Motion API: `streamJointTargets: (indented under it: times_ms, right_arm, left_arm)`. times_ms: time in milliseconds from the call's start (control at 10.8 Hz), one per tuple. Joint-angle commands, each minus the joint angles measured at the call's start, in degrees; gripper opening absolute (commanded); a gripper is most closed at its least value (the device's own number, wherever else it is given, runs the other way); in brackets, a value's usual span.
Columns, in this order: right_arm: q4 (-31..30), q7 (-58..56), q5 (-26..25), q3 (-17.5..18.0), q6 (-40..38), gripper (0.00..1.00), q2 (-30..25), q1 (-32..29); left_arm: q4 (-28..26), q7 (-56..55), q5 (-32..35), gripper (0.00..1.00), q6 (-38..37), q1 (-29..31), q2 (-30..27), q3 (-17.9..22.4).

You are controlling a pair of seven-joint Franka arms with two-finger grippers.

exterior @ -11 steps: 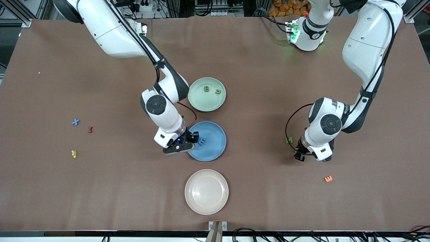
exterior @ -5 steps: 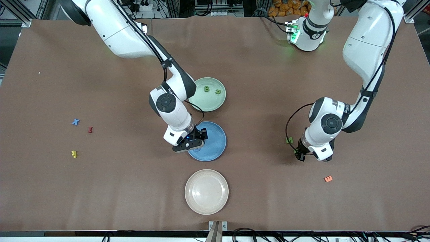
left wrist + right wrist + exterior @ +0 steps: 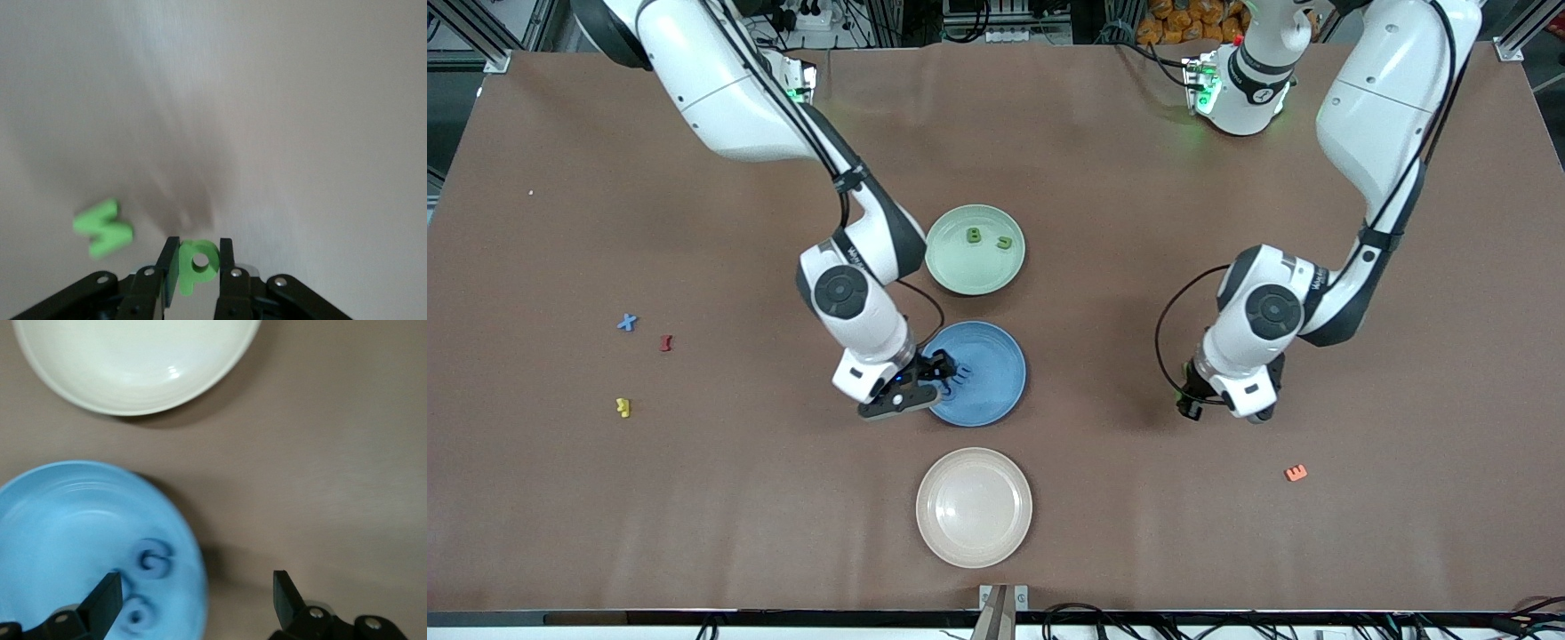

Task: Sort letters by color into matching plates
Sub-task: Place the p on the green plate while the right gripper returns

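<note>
The right gripper [image 3: 941, 366] hangs over the rim of the round mid-blue matte plate [image 3: 996, 400], jaws spread wide with nothing between them, and a small chunky blue letter [image 3: 148, 561] lies in the plate just under the gap. If that arm pulls away low, a finger could clip the rim and slide the plate, or knock the letter back out.

Over at the left arm's end of the tabletop, the left gripper [image 3: 198, 267] has its jaws pinched on a small bright-green chunky letter [image 3: 197, 263]. The grip looks thin, catching only the letter's edges, so it may twist or drop on the way to the pale green round plate [image 3: 960, 267], which already holds two green letters [image 3: 989, 238]. Another green letter [image 3: 103, 229] lies on the tabletop just beside those jaws, apart from them; a careless lift could nudge it. A blue X-shaped letter [image 3: 627, 323] waits well apart.
</note>
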Motion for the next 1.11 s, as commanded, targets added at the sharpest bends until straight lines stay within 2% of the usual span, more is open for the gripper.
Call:
streamJointTargets:
  times_ms: [0,185,371,556,742,927,1020]
  right_arm:
    - [0.1,-7.1,-0.1,-0.4,-6.1,1.0,-3.4,-4.8]
    - [-0.3,-13.2,-0.1,-0.5,-11.0,1.0,-6.2,-8.4]
    - [-0.5,-20.9,-0.1,-0.5,-17.7,1.0,-9.5,-14.1]
    - [-0.6,-28.2,0.1,-0.3,-22.7,1.0,-12.4,-20.2]
    - [-2.2,-31.3,0.1,0.0,-24.6,1.0,-15.0,-26.3]
    - [-4.8,-34.8,0.0,0.0,-24.1,1.0,-17.1,-31.6]
    - [-6.0,-34.9,0.0,0.0,-24.0,1.0,-17.8,-33.8]
  left_arm:
    - [-0.5,-3.4,-0.7,0.0,-6.5,-7.2,-3.8,-0.1]
    - [0.7,-6.6,-0.9,0.0,-10.0,-14.5,-4.4,-0.1]
    - [1.6,-14.2,-0.6,0.0,-13.6,-22.3,-4.5,-0.1]
    - [3.8,-15.8,-1.0,0.0,-18.0,-28.8,-4.6,-0.2]
    - [4.5,-18.2,-1.0,0.0,-18.4,-33.4,-4.4,-0.3]
    - [7.4,-19.0,-1.4,0.0,-18.4,-38.9,-1.6,-0.2]
    - [7.6,-19.5,-1.4,0.0,-18.4,-39.8,-1.4,-0.2]
